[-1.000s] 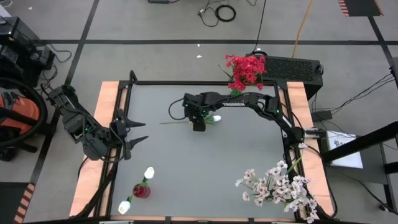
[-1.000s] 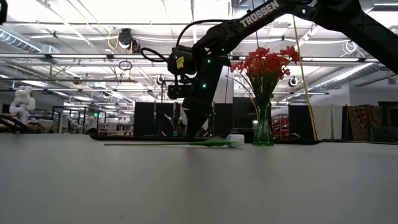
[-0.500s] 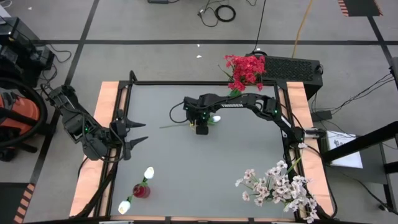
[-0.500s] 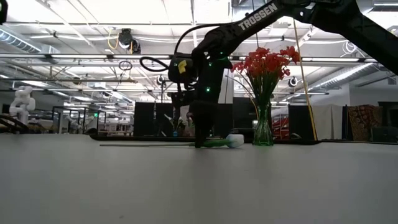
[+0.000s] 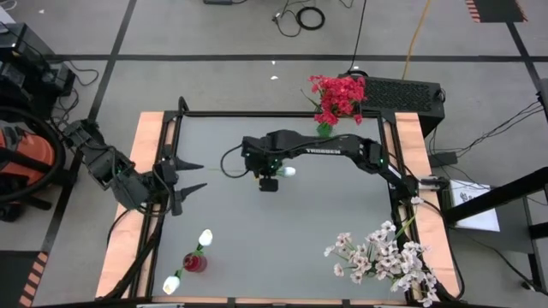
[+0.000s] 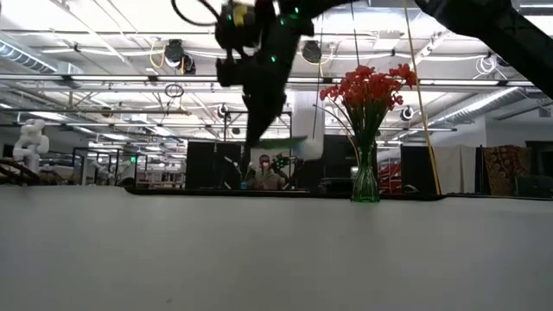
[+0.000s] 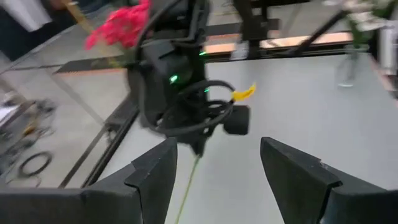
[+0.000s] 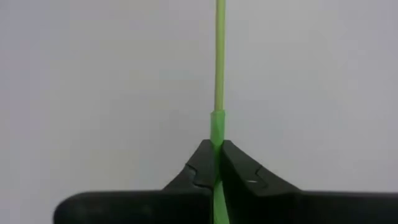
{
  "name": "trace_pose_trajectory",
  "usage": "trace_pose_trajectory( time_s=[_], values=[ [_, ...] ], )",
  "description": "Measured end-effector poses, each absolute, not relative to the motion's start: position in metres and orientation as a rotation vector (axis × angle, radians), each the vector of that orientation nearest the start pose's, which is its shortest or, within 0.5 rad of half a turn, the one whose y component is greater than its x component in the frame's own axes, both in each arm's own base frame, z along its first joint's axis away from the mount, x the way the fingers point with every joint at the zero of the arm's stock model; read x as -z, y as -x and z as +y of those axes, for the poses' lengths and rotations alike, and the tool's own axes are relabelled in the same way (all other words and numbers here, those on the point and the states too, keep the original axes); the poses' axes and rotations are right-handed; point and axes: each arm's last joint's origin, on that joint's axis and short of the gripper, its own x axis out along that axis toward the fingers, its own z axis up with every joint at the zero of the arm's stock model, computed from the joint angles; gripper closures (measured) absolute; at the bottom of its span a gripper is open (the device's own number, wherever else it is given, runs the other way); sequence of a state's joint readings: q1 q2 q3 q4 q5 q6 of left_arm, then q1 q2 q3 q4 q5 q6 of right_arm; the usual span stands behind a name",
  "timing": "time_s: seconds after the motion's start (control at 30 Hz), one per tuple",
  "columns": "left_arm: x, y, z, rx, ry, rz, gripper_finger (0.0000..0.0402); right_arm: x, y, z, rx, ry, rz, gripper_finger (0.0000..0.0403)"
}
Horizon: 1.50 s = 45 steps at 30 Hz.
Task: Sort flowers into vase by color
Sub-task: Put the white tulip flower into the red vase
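Note:
My right gripper (image 5: pixel 269 180) (image 6: pixel 257 142) hangs over the table's middle, shut on a white-budded flower (image 5: pixel 289 171) (image 6: pixel 304 147) that it carries level in the air. The flower's thin green stem (image 8: pixel 219 56) runs toward the table's left. Beside the left edge my left gripper (image 5: pixel 195 177) (image 7: pixel 217 168) waits open, facing the right arm. Red flowers (image 5: pixel 338 96) stand in a green glass vase (image 6: pixel 365 177) at the far right. A small red vase (image 5: pixel 195 262) at the near left holds two white buds (image 5: pixel 205 237). Pale pink-white sprays (image 5: pixel 385 254) stand at the near right. My right gripper pinches the flower's stem at its thicker green part (image 8: pixel 216 127), close to the bud end, between its two fingertips (image 8: pixel 239 171). The fingers come from above, pointing steeply down, and lie across the stem. The flower hangs about level, lifted clear of the table.
The grey tabletop (image 5: pixel 282 231) has a black frame and wooden side rails (image 5: pixel 128 214). The three vases stand near its corners, leaving free room in the middle and along the near edge. Cables and a red vacuum (image 5: pixel 21 162) lie on the floor beyond the left rail.
My right gripper has come down onto the flower lying on the table, taken hold of its stem beside the bud, then risen and shifted a little toward the left edge. The flower, flat on the table before, now hangs level and clear of it.

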<state>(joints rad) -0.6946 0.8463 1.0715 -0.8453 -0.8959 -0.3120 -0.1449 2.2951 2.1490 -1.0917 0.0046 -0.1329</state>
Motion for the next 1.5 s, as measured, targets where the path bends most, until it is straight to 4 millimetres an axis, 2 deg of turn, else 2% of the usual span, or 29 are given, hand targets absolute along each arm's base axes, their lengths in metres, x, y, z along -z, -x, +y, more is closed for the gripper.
trace_pose_trajectory(
  time_s=[0.1, 0.2, 0.33, 0.5, 0.73, 0.97, 1.3, 1.5],
  values=[
    [-0.377, -0.128, -0.070, -0.176, -0.158, 0.389, 0.0167, -0.257, -0.476, -0.054, 0.069, 0.028, 1.209, 0.0399],
    [-0.389, -0.131, -0.063, -0.169, -0.167, 0.388, 0.0167, -0.285, -0.472, -0.040, 0.090, 0.039, 1.176, 0.0399],
    [-0.395, -0.141, -0.058, -0.142, -0.176, 0.420, 0.0167, -0.298, -0.464, -0.025, 0.076, 0.029, 1.174, 0.0399],
    [-0.382, -0.166, -0.054, -0.152, -0.212, 0.546, 0.0167, -0.310, -0.458, -0.017, 0.076, 0.022, 1.156, 0.0399],
    [-0.357, -0.203, -0.046, -0.110, -0.182, 0.727, 0.0167, -0.308, -0.458, -0.011, 0.057, 0.030, 1.170, 0.0399],
    [-0.337, -0.227, -0.042, -0.127, -0.195, 0.832, 0.0167, -0.306, -0.453, 0.002, 0.028, 0.045, 1.232, 0.0399],
    [-0.320, -0.259, -0.048, -0.050, -0.191, 0.831, 0.0167, -0.305, -0.449, 0.033, -0.049, 0.117, 1.255, 0.0399],
    [-0.313, -0.269, -0.051, 0.002, -0.188, 0.842, 0.0167, -0.305, -0.446, 0.040, -0.053, 0.137, 1.270, 0.0399]
  ],
)
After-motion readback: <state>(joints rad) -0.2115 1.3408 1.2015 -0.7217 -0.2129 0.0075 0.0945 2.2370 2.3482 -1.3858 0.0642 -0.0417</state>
